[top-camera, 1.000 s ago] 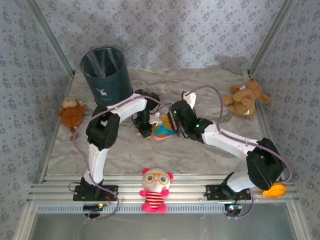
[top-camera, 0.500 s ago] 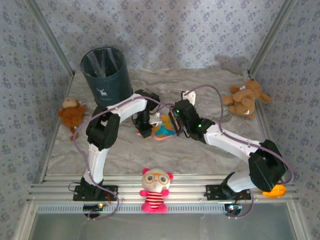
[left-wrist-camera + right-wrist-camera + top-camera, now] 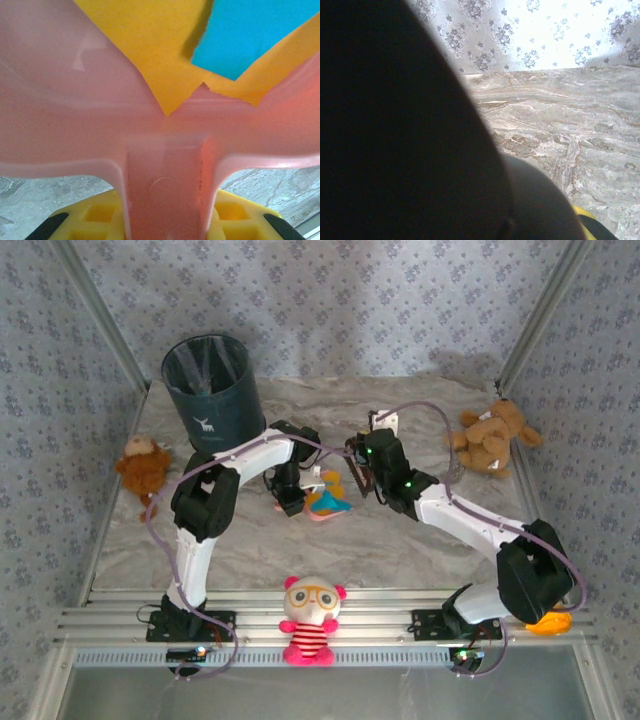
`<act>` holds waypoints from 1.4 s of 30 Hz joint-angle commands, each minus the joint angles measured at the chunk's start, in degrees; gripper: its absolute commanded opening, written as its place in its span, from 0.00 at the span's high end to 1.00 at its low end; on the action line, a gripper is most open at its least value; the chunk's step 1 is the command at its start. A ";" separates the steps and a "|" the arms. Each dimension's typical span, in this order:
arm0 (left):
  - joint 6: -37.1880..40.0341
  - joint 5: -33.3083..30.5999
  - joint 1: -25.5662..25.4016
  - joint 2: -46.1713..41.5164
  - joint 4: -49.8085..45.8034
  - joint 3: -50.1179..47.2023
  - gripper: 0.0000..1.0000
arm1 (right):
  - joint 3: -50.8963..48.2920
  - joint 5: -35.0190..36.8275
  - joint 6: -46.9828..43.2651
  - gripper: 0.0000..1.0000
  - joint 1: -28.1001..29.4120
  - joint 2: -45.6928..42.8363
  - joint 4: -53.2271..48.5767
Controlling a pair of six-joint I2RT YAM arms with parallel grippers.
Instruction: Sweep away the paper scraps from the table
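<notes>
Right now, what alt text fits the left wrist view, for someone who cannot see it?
A pink dustpan seen along its handle holds orange and blue paper scraps. The left gripper clamps the handle at the bottom edge, with the marbled table below.

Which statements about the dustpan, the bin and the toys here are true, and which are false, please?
The left gripper grips the pink dustpan by its handle. True.
Orange and blue paper scraps lie in that dustpan. True.
The dark bin stands at the near right corner of the table. False: it stands far left.
The doll lies inside the bin. False: it sits on the near rail, between the arm bases.
</notes>
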 commanded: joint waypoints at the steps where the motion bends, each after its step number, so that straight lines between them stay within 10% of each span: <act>1: 1.17 0.81 -0.52 -2.58 -0.64 -0.82 1.00 | 0.98 -1.40 -3.76 1.00 -0.24 1.96 3.27; 27: 0.91 0.63 -0.46 -1.09 0.32 -0.80 1.00 | 3.98 -28.10 1.94 1.00 -3.67 4.88 3.52; 42: 0.79 0.76 -0.49 -1.08 0.31 -0.77 1.00 | 0.13 -0.33 0.06 1.00 0.28 -1.62 1.81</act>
